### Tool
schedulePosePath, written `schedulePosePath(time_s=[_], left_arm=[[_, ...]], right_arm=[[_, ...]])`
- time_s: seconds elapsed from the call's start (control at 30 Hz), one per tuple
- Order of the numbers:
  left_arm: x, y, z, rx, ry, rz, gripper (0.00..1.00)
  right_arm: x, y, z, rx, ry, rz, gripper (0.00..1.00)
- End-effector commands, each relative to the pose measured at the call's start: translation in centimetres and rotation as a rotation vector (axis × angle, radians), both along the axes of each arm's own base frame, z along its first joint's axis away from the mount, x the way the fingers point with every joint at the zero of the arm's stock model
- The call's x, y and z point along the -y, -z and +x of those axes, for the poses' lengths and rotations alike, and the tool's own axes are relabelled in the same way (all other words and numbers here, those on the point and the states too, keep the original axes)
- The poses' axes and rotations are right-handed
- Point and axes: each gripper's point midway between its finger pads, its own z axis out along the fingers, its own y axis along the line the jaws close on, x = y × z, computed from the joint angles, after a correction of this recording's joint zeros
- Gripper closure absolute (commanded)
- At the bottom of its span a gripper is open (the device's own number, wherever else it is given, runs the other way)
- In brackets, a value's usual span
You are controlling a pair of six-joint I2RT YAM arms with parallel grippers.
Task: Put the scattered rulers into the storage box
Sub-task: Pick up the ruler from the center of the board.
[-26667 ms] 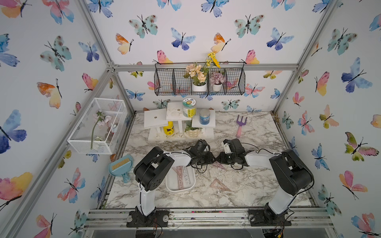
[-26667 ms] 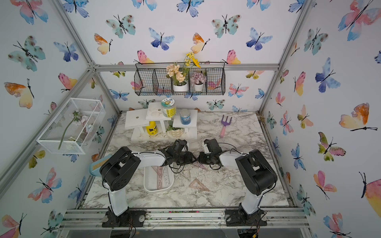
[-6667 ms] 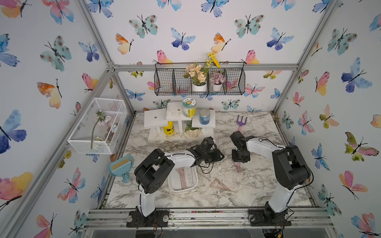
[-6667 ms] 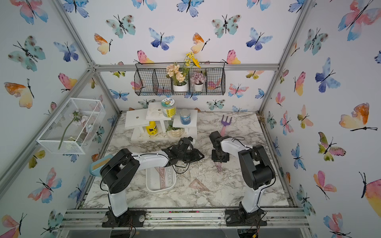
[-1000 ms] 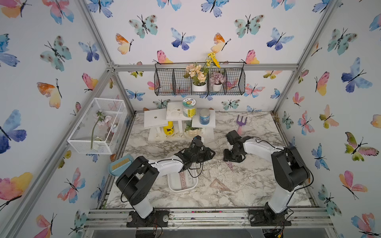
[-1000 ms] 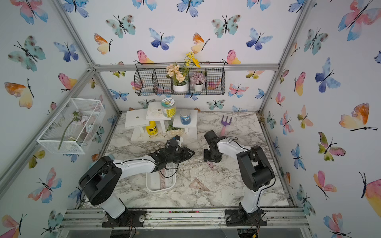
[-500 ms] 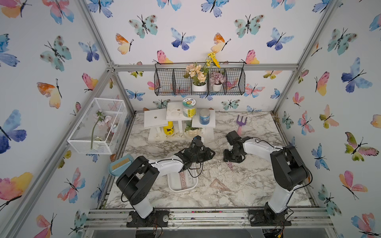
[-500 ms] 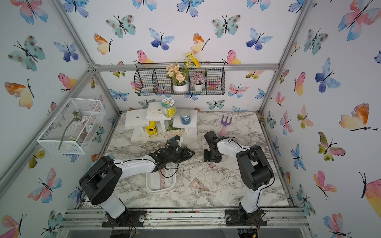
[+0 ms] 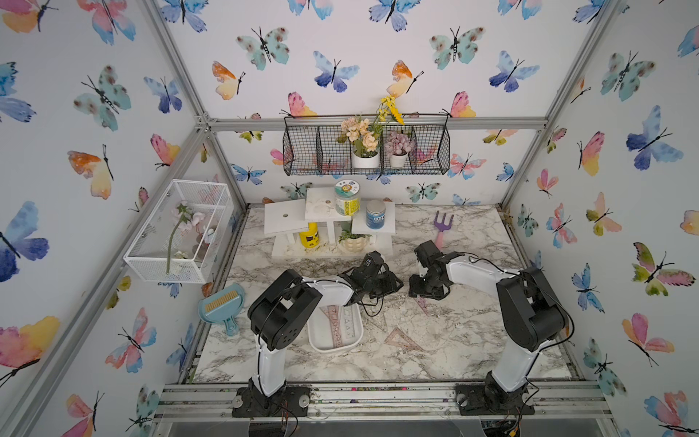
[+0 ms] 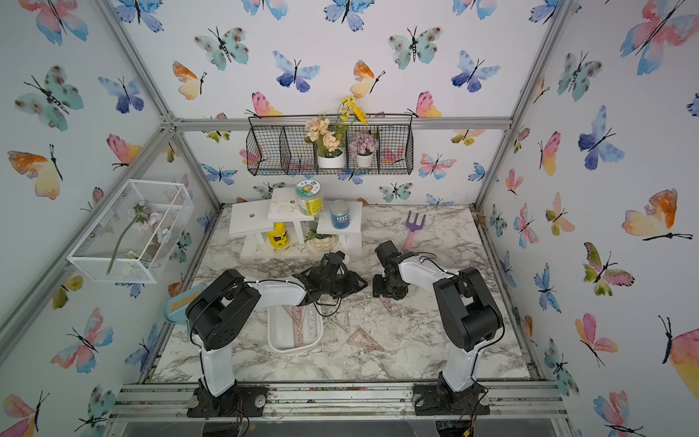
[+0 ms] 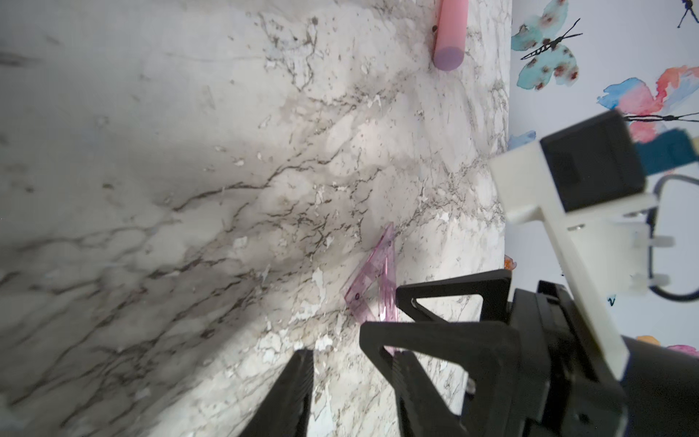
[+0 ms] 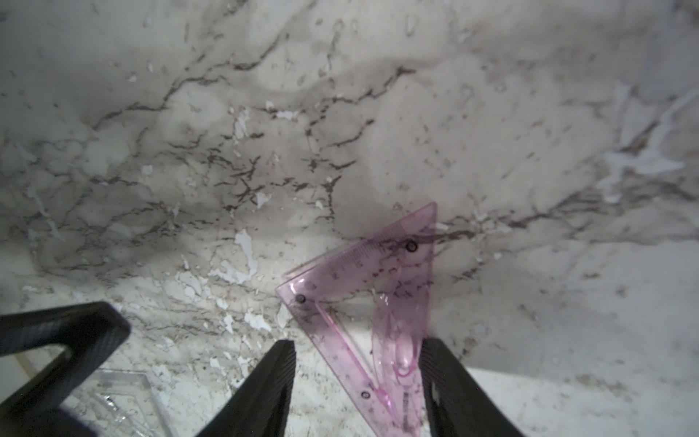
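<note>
Pink set square (image 12: 382, 287) lies flat on the tabletop (image 12: 340, 113), and we see the right gripper (image 12: 358, 342) straddling it, jaws apart. Left gripper (image 11: 350, 353) just beside, jaws apart, empty. Storage box (image 9: 330, 350), toward the left arm's base, holds other rulers (image 9: 338, 325).

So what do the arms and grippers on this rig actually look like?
The left arm and right arm both have white link shells with bulky black joint housings. Thin black cables loop outside them. The left gripper and right gripper have matte black tapered fingers with ribbed inner faces, backed by open triangular frames.
</note>
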Motion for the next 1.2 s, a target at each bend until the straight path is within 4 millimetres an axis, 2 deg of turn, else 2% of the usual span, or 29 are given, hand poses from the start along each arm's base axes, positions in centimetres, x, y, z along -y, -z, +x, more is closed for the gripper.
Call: schedulePosePath(time_s=[0.0, 0.03, 0.2, 0.57, 0.8, 1.17], left_arm=[[1.6, -0.2, -0.3, -0.036, 0.047, -0.053, 0.6], [1.8, 1.1, -0.5, -0.059, 0.051, -0.044, 0.6], [2.7, 2.2, -1.0, -0.096, 0.062, -0.056, 0.59], [4.3, 3.5, -1.4, -0.147, 0.067, -0.098, 0.59], [5.9, 4.1, -3.2, -0.193, 0.128, -0.118, 0.59], [5.8, 4.7, -6.1, -0.27, 0.155, -0.161, 0.59]], right_arm=[[0.5, 4.8, -3.4, -0.147, -0.017, -0.018, 0.4], [0.5, 4.9, -3.5, -0.148, -0.017, -0.016, 0.4], [0.5, 5.1, -3.8, -0.156, -0.02, -0.011, 0.39], [0.5, 5.6, -4.7, -0.172, -0.03, 0.009, 0.39], [0.6, 5.7, -5.0, -0.178, -0.038, 0.015, 0.39], [0.3, 5.5, -5.2, -0.172, -0.047, 0.038, 0.39]])
